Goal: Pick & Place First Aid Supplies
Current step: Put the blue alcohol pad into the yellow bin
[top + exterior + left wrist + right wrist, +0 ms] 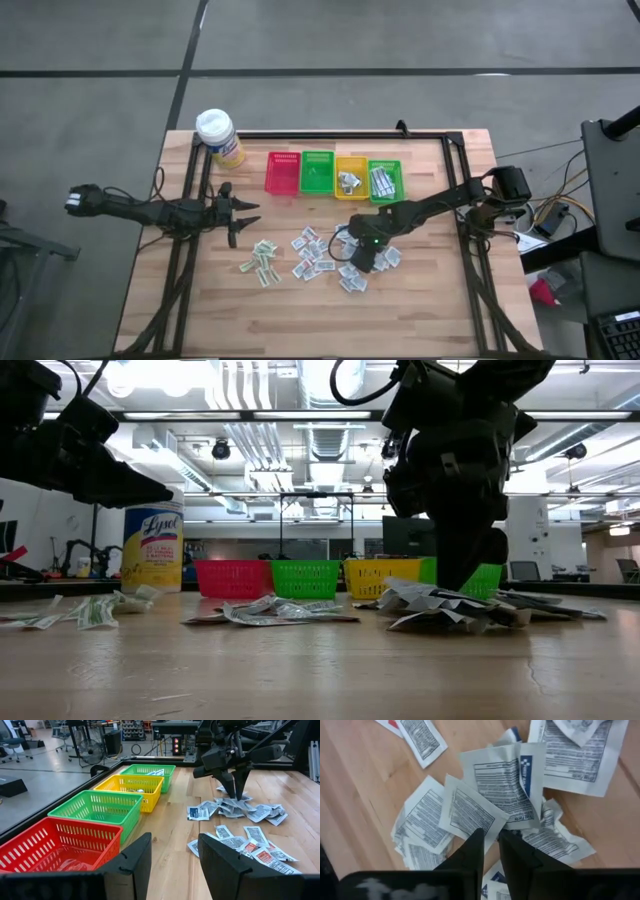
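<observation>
Right gripper (357, 262) is down in the packet pile, jaws nearly together at a packet's edge

The first aid packets (318, 257) lie scattered flat on the table (430, 300) in front of the basket row, so the right arm comes straight down from above to pinch one by its thin edge; the wrist view shows the two fingers (470, 851) almost meeting right at the corner of a white packet (467, 812), though whether paper is actually caught between them I cannot tell. The yellow basket (350, 178) and the far green basket (385, 180) already hold a few packets, which looks like where this one is bound. Left gripper (243, 215) waits above the table near the red basket (282, 172), jaws spread and holding nothing, clear of the right arm's working space
</observation>
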